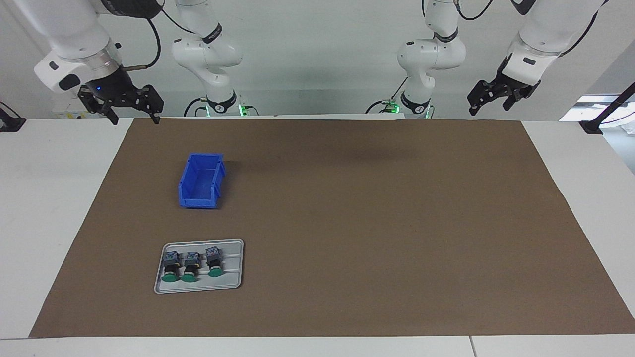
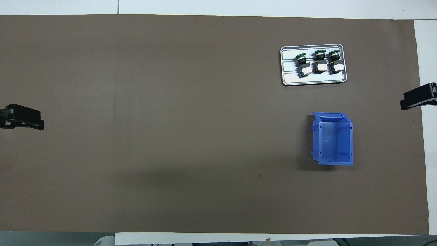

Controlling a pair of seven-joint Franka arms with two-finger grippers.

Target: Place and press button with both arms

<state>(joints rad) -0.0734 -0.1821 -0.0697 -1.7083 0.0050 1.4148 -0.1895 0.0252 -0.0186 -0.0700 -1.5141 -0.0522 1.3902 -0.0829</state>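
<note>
Three green-capped buttons (image 1: 189,266) (image 2: 320,61) lie side by side on a grey tray (image 1: 235,282) (image 2: 307,80), toward the right arm's end of the table. Their caps point away from the robots. My right gripper (image 1: 135,118) (image 2: 418,99) hangs open and holding nothing over the middle of the brown mat's edge at the right arm's end, well apart from the tray. Over the middle of the mat's edge at the left arm's end, my left gripper (image 1: 488,106) (image 2: 24,118) also hangs open and holds nothing.
An open blue bin (image 1: 201,181) (image 2: 334,140) stands on the brown mat (image 1: 372,223), nearer to the robots than the tray. White table surface borders the mat at both ends.
</note>
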